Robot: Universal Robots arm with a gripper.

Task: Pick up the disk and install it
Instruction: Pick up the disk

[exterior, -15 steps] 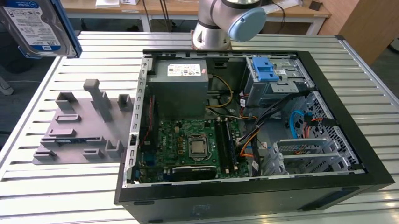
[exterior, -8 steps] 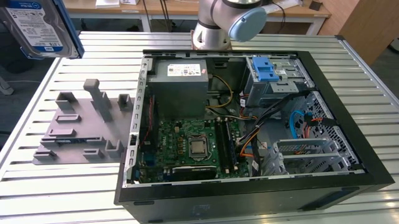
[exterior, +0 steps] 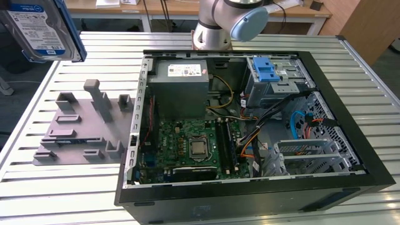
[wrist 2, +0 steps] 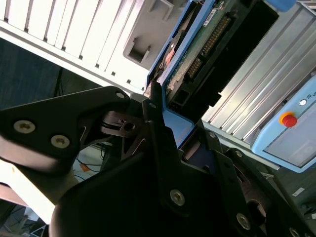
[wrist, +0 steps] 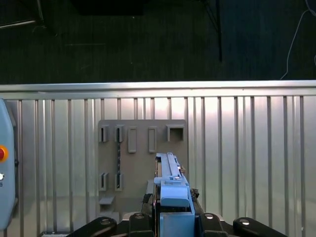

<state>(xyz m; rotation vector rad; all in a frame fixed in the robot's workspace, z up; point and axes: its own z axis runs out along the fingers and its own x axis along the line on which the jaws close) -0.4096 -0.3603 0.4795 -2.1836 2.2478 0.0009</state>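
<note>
The black gripper (wrist 2: 180,129) has the disk (wrist 2: 219,39) pinched between its two dark fingers (wrist 2: 154,123). They press on the blue rail at the end of the disk. The disk is tilted, and I can see its green board side and a row of little pins. Behind it is the metal table (wrist 2: 74,29), made of long pale slats. A grey plate (wrist 2: 143,44) with small slots lies on it. A pale blue box (wrist 2: 291,145) with a round red button (wrist 2: 288,119) sits by the slats. Past the table edge the floor looks dark.

Bright even overhead light w/ glare on table (exterior: 62,187) slats, soft shadows.
</note>
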